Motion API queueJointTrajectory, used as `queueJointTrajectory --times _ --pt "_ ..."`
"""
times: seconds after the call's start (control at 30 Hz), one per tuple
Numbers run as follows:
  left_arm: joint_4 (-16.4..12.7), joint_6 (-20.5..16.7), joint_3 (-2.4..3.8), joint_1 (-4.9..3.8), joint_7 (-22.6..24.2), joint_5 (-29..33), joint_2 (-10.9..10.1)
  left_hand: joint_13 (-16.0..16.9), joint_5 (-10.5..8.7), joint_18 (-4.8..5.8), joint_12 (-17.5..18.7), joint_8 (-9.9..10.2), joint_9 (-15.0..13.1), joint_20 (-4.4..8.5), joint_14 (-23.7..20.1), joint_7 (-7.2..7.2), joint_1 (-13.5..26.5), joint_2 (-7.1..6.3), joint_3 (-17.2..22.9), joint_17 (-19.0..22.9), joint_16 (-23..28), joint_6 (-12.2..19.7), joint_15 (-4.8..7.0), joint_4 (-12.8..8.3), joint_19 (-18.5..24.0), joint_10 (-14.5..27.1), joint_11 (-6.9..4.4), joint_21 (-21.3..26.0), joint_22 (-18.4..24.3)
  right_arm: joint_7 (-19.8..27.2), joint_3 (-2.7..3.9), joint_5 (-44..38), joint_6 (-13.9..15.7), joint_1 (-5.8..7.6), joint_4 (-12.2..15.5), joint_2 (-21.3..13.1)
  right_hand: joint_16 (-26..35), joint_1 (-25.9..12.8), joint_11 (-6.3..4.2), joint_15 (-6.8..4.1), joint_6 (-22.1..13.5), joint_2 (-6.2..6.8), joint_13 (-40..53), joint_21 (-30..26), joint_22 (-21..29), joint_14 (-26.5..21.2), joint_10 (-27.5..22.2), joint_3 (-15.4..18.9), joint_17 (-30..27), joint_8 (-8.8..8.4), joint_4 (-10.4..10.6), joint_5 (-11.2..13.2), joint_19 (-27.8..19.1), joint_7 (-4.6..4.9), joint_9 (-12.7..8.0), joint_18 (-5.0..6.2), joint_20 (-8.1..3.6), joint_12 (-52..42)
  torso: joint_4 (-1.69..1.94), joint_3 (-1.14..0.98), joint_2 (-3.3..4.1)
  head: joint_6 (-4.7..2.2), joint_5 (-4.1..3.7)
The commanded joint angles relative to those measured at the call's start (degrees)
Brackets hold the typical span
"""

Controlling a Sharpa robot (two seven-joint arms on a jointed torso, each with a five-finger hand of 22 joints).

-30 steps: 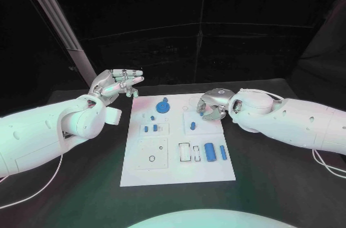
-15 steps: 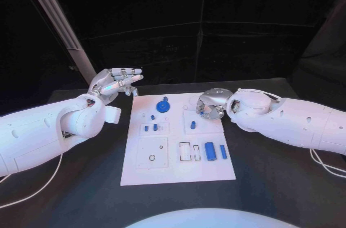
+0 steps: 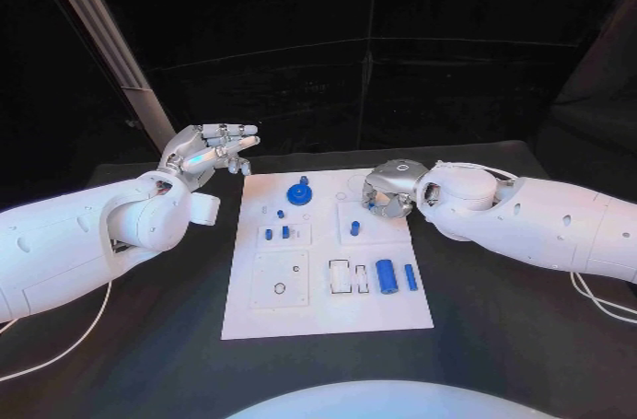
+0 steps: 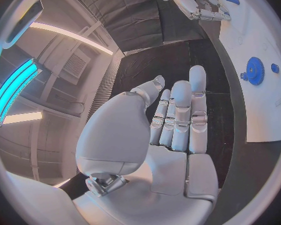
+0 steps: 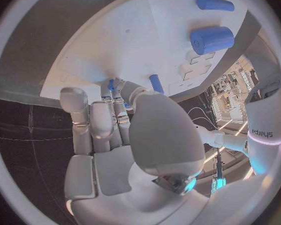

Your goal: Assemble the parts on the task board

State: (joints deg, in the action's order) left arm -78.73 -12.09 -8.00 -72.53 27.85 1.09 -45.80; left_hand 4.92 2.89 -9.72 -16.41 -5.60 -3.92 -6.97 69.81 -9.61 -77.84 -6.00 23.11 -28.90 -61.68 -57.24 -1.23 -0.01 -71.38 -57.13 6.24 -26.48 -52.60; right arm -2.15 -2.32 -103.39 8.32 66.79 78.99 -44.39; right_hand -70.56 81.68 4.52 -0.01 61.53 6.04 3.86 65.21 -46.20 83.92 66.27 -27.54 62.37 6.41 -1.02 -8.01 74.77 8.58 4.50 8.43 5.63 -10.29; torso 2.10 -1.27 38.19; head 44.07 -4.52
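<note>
The white task board (image 3: 325, 299) lies mid-table. On it I see a blue gear (image 3: 301, 195), small blue pieces (image 3: 275, 234), a blue peg (image 3: 354, 227), a thick blue cylinder (image 3: 387, 276) and a thin blue bar (image 3: 411, 278). My right hand (image 3: 385, 194) hovers over the board's far right part with its fingers curled down. In the right wrist view its fingertips (image 5: 115, 92) and thumb close round a small blue part (image 5: 110, 84), near the peg (image 5: 155, 83). My left hand (image 3: 207, 150) is raised beyond the board's far left corner, fingers straight and close together, holding nothing.
A slanted metal post (image 3: 126, 64) rises behind my left arm. Black table (image 3: 492, 345) surrounds the board. In the left wrist view the gear (image 4: 255, 71) and the board's edge (image 4: 265, 110) lie beside my left hand (image 4: 172, 130).
My right hand has stayed in place. My left hand has stayed raised, its fingers shifting a little.
</note>
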Motion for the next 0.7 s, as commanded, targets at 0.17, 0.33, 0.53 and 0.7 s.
queueJointTrajectory --times 0.17,0.33,0.53,0.7 --pt "0.25 0.88 0.03 -0.07 -0.32 0.4 -0.06 -0.09 0.2 -0.76 -0.46 -0.39 -0.06 0.24 -0.6 0.0 -0.65 -0.2 0.16 0.46 0.37 -0.35 0.12 -0.26 0.07 -0.08 -0.11 0.17 0.11 -1.17 -0.03 -3.26 -0.08 0.01 0.08 0.13 -0.36 -0.84 0.1 -0.25 0.34 0.48 -0.09 0.34 -0.12 1.47 0.52 -0.99 0.09 -0.71 -0.42 0.12 0.17 0.12 -0.13 -0.65 0.05 0.76 0.06 0.05 0.04 0.27 -0.1" --pt "0.42 1.02 0.02 -0.08 -0.55 0.4 -0.13 -0.14 0.2 -0.74 -0.5 -0.37 -0.03 0.24 -0.86 -0.04 -0.63 -0.33 0.14 1.01 0.64 -0.29 0.09 -0.33 0.11 0.09 -0.06 0.23 0.17 -1.67 -0.03 -4.15 -0.91 0.0 0.16 0.23 -0.37 -0.96 0.16 -0.22 0.3 0.78 -0.09 0.45 -0.21 1.44 0.52 -1.5 0.07 -0.97 -0.83 0.13 0.09 0.17 -0.18 -0.65 0.08 1.06 0.09 0.04 0.02 0.39 -0.06" --pt "0.49 1.1 0.02 -0.08 -0.73 0.4 -0.28 -0.2 0.21 -0.72 -0.55 -0.35 0.0 0.24 -1.13 -0.07 -0.64 -0.38 0.17 1.54 0.92 -0.21 0.06 -0.39 0.17 0.3 -0.02 0.31 0.23 -2.11 -0.03 -5.08 -1.19 -0.03 0.36 0.35 -0.82 -0.85 0.05 -0.32 0.98 0.76 0.05 1.28 -1.44 1.52 1.33 -2.5 0.62 -1.02 -1.63 0.16 0.38 0.09 -0.1 -0.81 0.05 1.13 0.09 0.05 0.03 0.61 -0.04" --pt "0.49 1.12 0.02 -0.08 -0.82 0.4 -0.42 -0.22 0.21 -0.71 -0.58 -0.34 0.01 0.24 -1.22 -0.08 -0.65 -0.38 0.19 1.67 1.0 -0.18 0.05 -0.41 0.2 0.36 -0.01 0.35 0.26 -2.18 -0.02 -5.29 2.01 -0.19 1.04 0.17 -1.63 -0.55 -0.29 -0.68 2.19 -0.07 0.23 3.68 -5.16 1.76 2.66 -3.71 1.49 -0.85 -2.39 0.82 1.73 -0.17 0.09 -1.4 -0.22 0.99 0.03 0.03 -0.04 0.61 -0.01"
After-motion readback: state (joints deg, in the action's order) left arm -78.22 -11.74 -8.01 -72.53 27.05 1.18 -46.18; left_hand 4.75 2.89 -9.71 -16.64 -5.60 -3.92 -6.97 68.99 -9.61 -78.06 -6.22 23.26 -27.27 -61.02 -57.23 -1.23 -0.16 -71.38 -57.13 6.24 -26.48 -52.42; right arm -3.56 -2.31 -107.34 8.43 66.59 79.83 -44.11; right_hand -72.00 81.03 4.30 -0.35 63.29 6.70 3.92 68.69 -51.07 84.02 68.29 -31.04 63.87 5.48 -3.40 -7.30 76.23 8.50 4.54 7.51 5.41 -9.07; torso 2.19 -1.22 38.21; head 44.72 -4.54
